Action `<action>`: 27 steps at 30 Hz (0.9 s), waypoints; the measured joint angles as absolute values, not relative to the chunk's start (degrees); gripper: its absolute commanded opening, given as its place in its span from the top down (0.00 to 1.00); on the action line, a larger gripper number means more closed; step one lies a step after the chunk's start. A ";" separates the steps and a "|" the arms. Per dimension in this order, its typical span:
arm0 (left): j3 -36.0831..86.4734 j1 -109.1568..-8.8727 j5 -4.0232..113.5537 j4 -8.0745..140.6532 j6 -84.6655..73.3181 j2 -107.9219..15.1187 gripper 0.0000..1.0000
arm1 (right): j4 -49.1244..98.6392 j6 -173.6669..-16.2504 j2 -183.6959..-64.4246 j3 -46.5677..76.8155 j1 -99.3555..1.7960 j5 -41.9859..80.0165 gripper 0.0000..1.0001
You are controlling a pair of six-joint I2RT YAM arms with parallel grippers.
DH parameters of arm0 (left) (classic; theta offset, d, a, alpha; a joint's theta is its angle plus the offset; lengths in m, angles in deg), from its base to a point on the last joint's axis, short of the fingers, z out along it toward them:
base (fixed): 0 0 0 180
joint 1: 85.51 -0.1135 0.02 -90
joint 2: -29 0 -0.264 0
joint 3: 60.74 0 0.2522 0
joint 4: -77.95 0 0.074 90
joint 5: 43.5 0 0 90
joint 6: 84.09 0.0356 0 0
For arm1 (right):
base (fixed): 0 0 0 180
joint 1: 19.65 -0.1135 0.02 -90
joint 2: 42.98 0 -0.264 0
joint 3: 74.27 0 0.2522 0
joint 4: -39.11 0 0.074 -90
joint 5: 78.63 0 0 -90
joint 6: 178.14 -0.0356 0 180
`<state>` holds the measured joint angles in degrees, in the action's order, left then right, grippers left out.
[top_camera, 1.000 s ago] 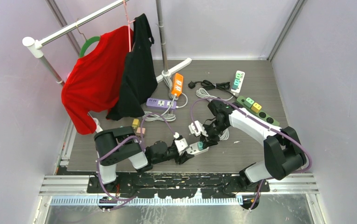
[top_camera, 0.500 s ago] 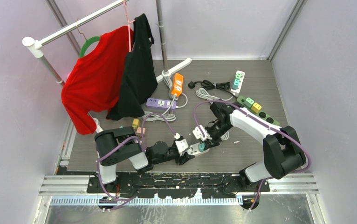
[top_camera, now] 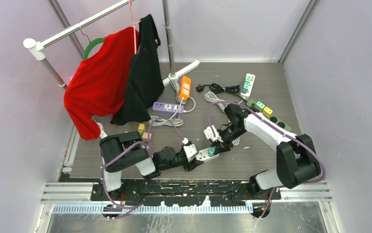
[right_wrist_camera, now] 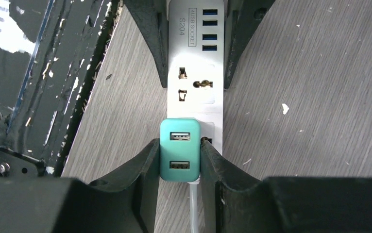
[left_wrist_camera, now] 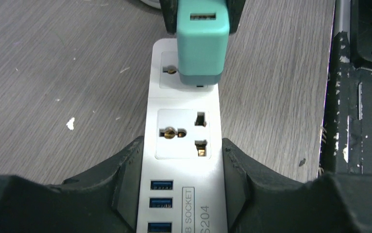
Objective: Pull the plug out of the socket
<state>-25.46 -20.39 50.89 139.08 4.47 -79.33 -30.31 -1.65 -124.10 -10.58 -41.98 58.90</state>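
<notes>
Low in the centre of the right wrist view, the right gripper (right_wrist_camera: pixel 180 162) is closed around the teal USB plug (right_wrist_camera: pixel 179 145) at the end socket (left_wrist_camera: pixel 170 71); the white power strip (right_wrist_camera: pixel 196 58) runs upward from there, clamped by the left gripper (left_wrist_camera: pixel 183 160).

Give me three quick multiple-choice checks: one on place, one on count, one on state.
1. Over which outlet of the white power strip does the teal plug sit? A the one beside the USB row; B the one farthest from the USB row; C neither.
2. How many ports show on the teal plug's face? A one; B two; C four.
3. The right pincer is: A open; B shut on the white power strip; C shut on the teal plug.
Key: 1B, the free outlet lies between plug and USB row; 2B, the right wrist view shows two slots; 3C, its fingers press the plug's sides.
</notes>
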 measured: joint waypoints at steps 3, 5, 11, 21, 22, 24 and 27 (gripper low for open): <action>-25.35 -20.37 51.04 138.93 4.50 -79.42 1.00 | -33.85 4.61 -124.32 -10.58 -40.91 61.35 0.99; -25.35 -20.37 51.37 138.90 4.50 -79.42 1.00 | -35.46 8.85 -125.19 -10.45 -41.08 62.71 0.99; -25.37 -20.37 51.48 138.93 4.47 -79.42 1.00 | -34.92 9.13 -125.89 -9.94 -44.62 63.12 0.99; -25.35 -20.39 51.50 139.34 4.45 -79.48 1.00 | -40.53 7.67 -125.83 -6.58 -42.20 65.63 0.99; -25.35 -20.37 51.48 139.34 4.45 -79.48 1.00 | -41.37 7.67 -125.76 -6.38 -41.87 66.27 0.99; -25.35 -20.37 51.48 139.34 4.45 -79.48 1.00 | -42.94 7.67 -125.74 -6.14 -41.28 67.36 0.99; -25.35 -20.37 51.48 139.34 4.45 -79.48 1.00 | -44.80 7.64 -125.74 -5.62 -40.89 68.78 0.99</action>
<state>-25.35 -20.37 51.48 139.34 4.45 -79.48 -44.80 7.64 -125.74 -5.62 -40.89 68.78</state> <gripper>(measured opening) 0.513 0.377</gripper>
